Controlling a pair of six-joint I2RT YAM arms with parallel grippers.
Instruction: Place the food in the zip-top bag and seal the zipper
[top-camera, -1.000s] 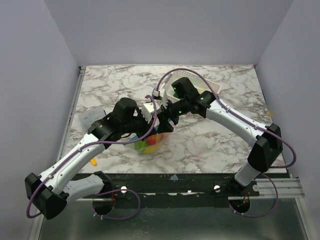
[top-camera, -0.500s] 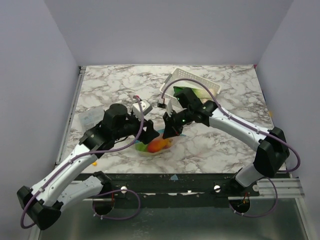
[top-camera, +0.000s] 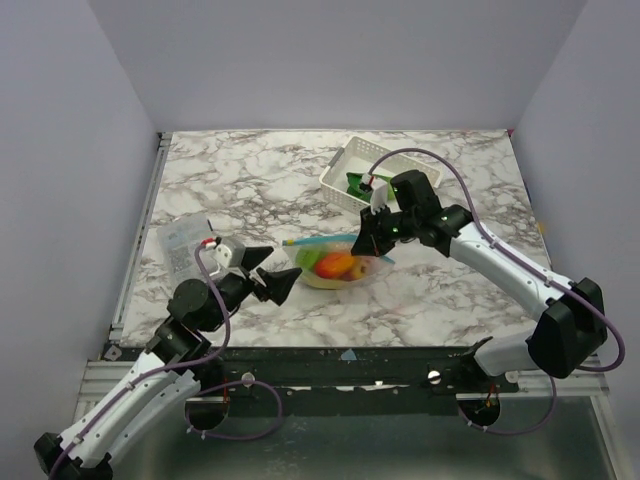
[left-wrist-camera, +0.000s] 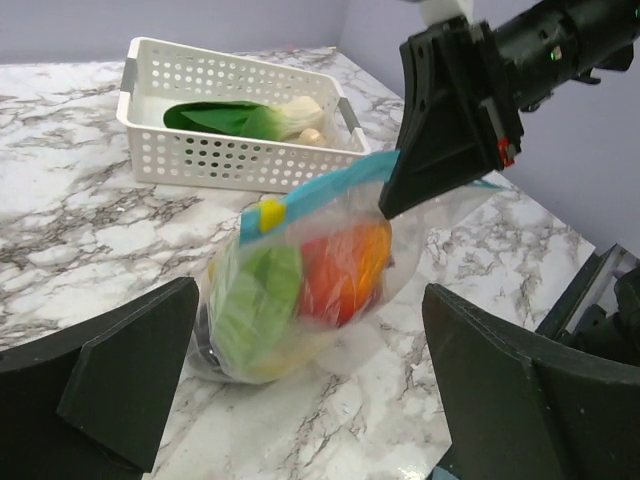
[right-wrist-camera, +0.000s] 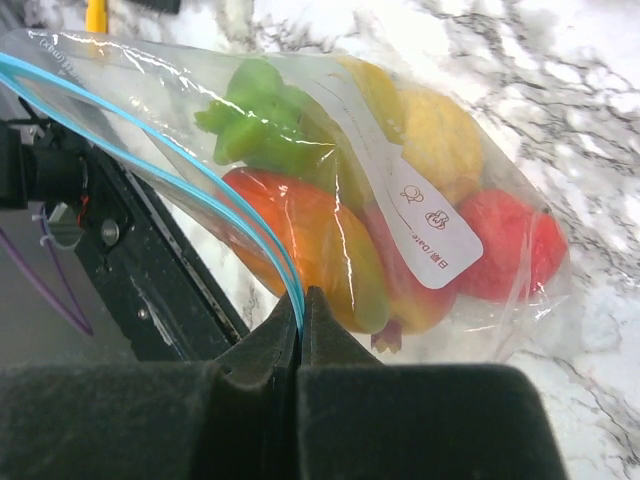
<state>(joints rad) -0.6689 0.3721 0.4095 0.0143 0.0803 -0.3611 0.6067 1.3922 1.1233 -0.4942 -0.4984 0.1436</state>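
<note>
**Surroundings.** White perforated plastic basket (top-camera: 335, 168) sits on grey-veined marble table (top-camera: 240, 170), toward the far side, and serves as ref. point. Inside it lies a green leafy toy veg w/ pale stem (left-wrist-camera: 235, 117). Flat pale packet (top-camera: 183, 243) lies well to the left of the basket and nearer the front edge. In the top view the rt arm's wrist covers the basket's right corner, and its purple cable (top-camera: 455, 180) arcs across over the basket.

**End effectors.** Right gripper (top-camera: 366, 243) is just in front of the basket, jaws pressed together and pinching the zipper's right end. Left gripper (top-camera: 285, 262) is further front-left of the basket, jaws spread wide, gripping nothing. It faces the bag and stands apart from it.

**Task item, position.** Thin clear zip-top bag (top-camera: 340, 268) is near the basket, on its front side, between the two grippers. Its belly rests on the marble and its mouth edge is raised at the rt gripper's pinch.

**Task item, appearance.**
- The light blue zipper (left-wrist-camera: 320, 190) slopes down from the pinch toward a yellow slider tab (left-wrist-camera: 271, 212) at the other end.
- Cannot tell whether the strip is shut along its full length.
- The food is inside: green piece (right-wrist-camera: 265, 135), orange piece (right-wrist-camera: 300, 235), yellow piece (right-wrist-camera: 430, 130), red piece (right-wrist-camera: 505, 245).
- White printed label (right-wrist-camera: 430, 225) is on the bag wall. The film is crinkled and glossy.
</note>
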